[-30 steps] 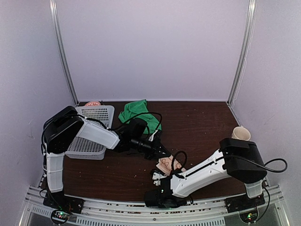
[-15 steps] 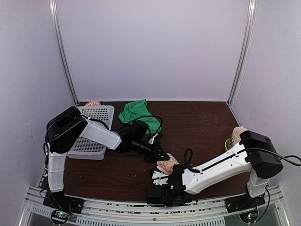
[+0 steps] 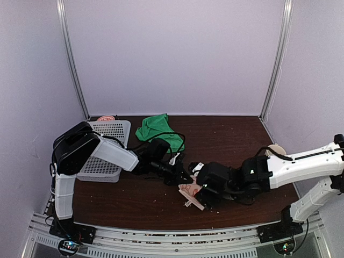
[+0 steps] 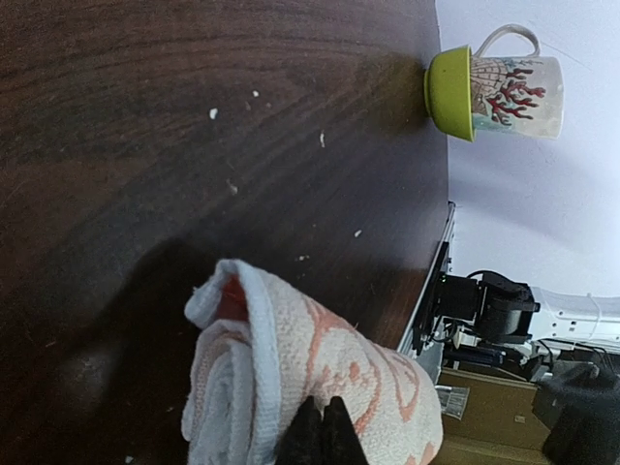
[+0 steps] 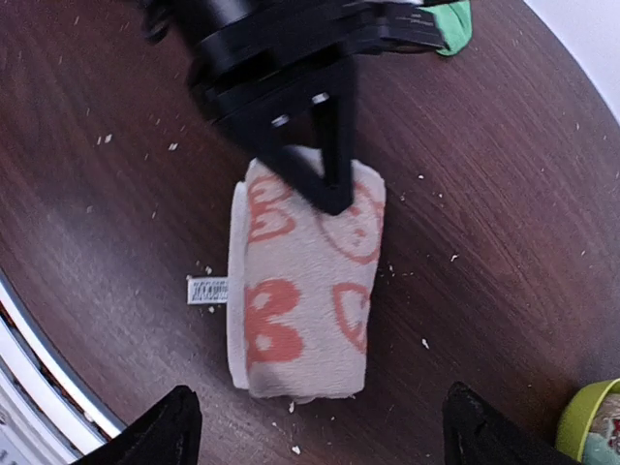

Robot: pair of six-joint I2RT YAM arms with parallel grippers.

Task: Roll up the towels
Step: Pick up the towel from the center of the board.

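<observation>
Swung in from the bottom edge, the right gripper (image 5: 320, 407) hangs spread above the soft printed towel (image 5: 300, 291), probably best squeezed mid-roll, while the left gripper (image 4: 323, 423) pins it with closed tips.

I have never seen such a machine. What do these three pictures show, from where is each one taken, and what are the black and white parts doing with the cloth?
These are two robot arms, fixed at the near edge of a table. The wide picture comes from a camera above and behind them. The other two come from a camera on each wrist, looking along that arm's own fingers. On the brown table lie a green towel, a white basket, a mug and a printed towel, which is rolled up. The left gripper is shut and seems to pinch one end of that roll. The right gripper is open above the roll and holds nothing.
</observation>
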